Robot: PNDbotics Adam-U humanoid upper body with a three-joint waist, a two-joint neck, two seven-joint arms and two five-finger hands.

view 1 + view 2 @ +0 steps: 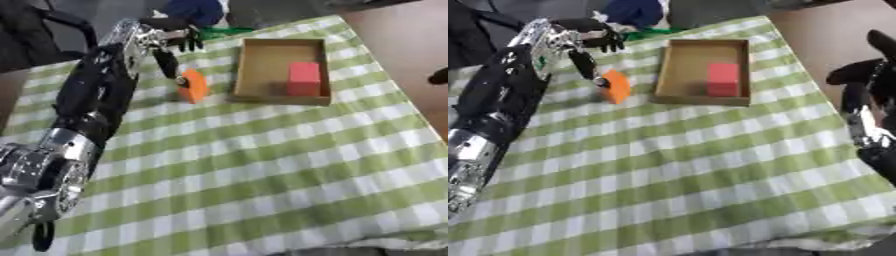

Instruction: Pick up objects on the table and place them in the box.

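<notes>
The orange block [193, 86] sits just below and to the right of the left robot hand [166, 42], with one downward-pointing finger touching its upper left corner; the rest of that robot hand's fingers look partly curled above it, and I judge it not yet closed round the block. The block looks like a small rigid solid, likely light, with flat faces and blunt corners; it should neither crush nor deform, though smooth sides could slip under a fingertip hold. The best purchase is probably across two opposite flat faces, thumb on one side and fingers on the other, rather than on a corner, where it might twist or tip on the cloth. The box [251, 95], a shallow brown open tray, lies just to the right of the block and of this robot hand, and already holds a pink block [304, 78] toward its right side, leaving bare floor on the near-left part. The right robot hand [859, 80] shows at the right edge of the right eye view, well apart from the work; whether its fingers are spread or curled I cannot tell. The tabletop [262, 170] is covered in a green-and-white checked cloth, soft enough to wrinkle or drag under a sliding block. Dark and blue shapes lie beyond its far edge.
</notes>
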